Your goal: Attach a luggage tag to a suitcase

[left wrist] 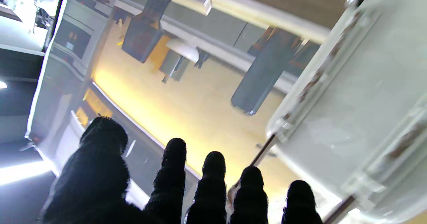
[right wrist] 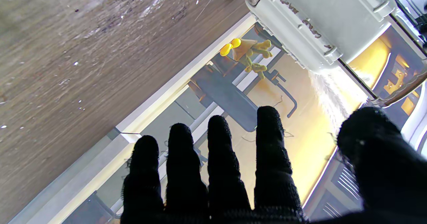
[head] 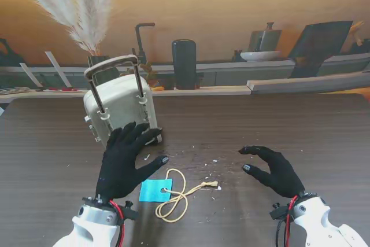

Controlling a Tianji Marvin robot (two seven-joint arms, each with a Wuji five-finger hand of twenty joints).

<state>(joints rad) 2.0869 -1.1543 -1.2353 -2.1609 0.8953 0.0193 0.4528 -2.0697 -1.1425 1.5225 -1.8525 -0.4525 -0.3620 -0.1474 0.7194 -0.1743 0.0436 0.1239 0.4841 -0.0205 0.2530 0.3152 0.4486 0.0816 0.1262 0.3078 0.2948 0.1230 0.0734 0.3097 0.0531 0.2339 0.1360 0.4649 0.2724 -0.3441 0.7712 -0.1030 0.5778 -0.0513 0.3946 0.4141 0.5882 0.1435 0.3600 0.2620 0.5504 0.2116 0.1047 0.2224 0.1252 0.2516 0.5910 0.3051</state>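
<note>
A small cream suitcase [head: 118, 108] with a raised telescopic handle [head: 111, 67] stands on the dark wood table, left of centre. It also fills one side of the left wrist view as the suitcase [left wrist: 363, 94], and its base shows as the suitcase [right wrist: 310, 20] in the right wrist view. A blue luggage tag [head: 155, 190] with a beige loop cord [head: 176, 198] lies flat nearer to me. My left hand [head: 124, 163] hovers open, fingers spread, between tag and suitcase. On the right, my right hand [head: 274, 169] is open above the table, holding nothing.
White crumbs [head: 199, 157] are scattered on the table between my hands. Behind the table's far edge runs a shelf with a black cylinder [head: 184, 63], pampas grass [head: 81, 10], a bowl [head: 260, 55] and other ornaments.
</note>
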